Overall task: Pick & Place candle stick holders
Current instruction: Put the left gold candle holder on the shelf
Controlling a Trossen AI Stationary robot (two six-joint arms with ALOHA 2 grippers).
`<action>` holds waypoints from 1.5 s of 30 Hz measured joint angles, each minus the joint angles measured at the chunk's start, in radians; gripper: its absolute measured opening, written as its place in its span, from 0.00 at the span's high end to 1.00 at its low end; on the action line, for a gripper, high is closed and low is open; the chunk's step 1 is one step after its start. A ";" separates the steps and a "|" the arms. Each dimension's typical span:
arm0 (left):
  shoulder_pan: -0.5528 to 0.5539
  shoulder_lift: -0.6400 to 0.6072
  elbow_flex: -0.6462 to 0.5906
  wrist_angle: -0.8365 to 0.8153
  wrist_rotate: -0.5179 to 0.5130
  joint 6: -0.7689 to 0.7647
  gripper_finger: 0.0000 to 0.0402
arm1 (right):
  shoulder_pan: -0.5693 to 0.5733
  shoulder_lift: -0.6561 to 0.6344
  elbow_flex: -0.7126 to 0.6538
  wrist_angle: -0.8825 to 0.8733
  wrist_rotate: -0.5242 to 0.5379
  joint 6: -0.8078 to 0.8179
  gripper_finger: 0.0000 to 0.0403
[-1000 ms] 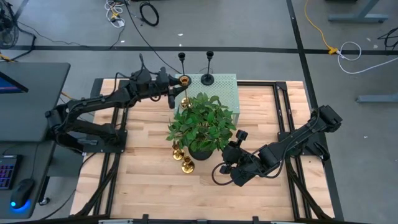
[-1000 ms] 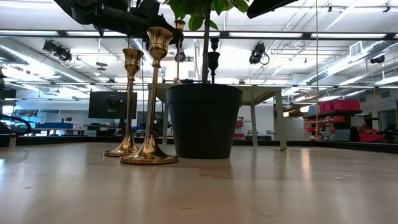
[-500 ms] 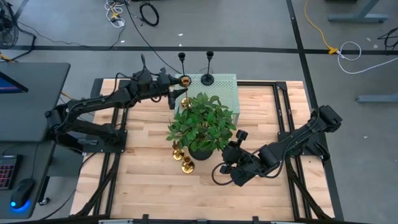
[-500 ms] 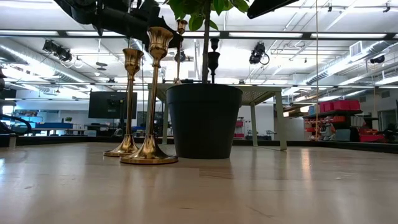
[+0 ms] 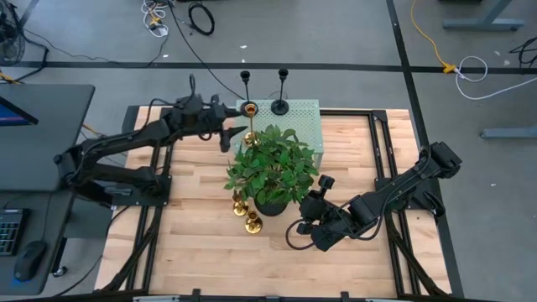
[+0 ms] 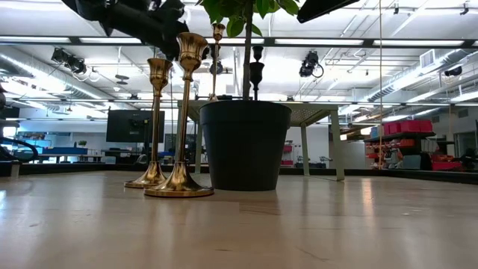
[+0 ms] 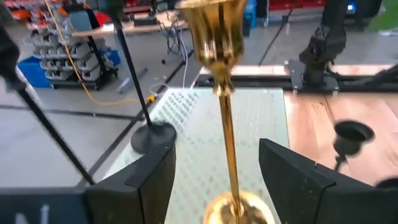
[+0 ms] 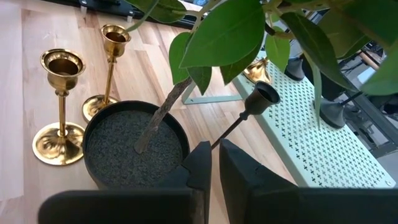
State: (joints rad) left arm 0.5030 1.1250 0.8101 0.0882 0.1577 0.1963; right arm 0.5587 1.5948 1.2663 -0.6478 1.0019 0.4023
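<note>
L gripper [image 5: 228, 132] sits over the pale green perforated platform [image 5: 306, 113] at the table's far edge, jaws spread wide w/ a gold holder [image 7: 222, 93] standing upright betw. the two fingers [image 7: 292, 177], stem clear of both pads, base on the platform. Two black holders [image 5: 280, 92] stand at the platform's far side, beyond the gold one. Two more gold holders [image 6: 179, 119] stand on the wood table [image 5: 193, 243], just beside the black plant pot [image 6: 245, 146]. One more black holder [image 8: 252, 109] shows near the pot in the R wrist view. R gripper [image 5: 304, 228] is held well up near the plant, jaws nearly pressed together, nothing betw. them.
</note>
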 joint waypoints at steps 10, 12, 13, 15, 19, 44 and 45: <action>-0.003 -0.122 0.000 -0.296 0.056 0.071 0.42 | 0.000 0.000 0.000 0.000 0.000 0.004 0.92; -0.003 -0.147 0.000 -0.371 0.124 0.073 0.42 | 0.000 0.000 0.000 0.000 0.000 0.004 0.92; -0.005 -0.157 0.000 -0.404 0.162 0.069 0.42 | 0.001 0.000 0.000 0.000 0.000 0.004 0.92; -0.023 -0.172 0.000 -0.470 0.201 0.048 0.42 | 0.001 0.000 0.000 0.000 0.000 0.004 0.92; -0.127 -0.185 0.000 -0.557 0.201 0.022 0.45 | 0.001 0.000 0.000 0.000 0.000 0.004 0.92; -0.747 -0.189 -0.519 0.108 -0.326 -0.398 0.51 | 0.002 0.000 0.000 0.012 -0.001 -0.004 0.92; -0.753 -0.188 -0.543 0.168 -0.336 -0.402 0.51 | 0.002 0.000 0.000 0.012 -0.001 -0.009 0.92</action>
State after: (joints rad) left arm -0.2499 0.9365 0.2675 0.2567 -0.1787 -0.2056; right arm 0.5602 1.5950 1.2663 -0.6353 1.0012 0.3930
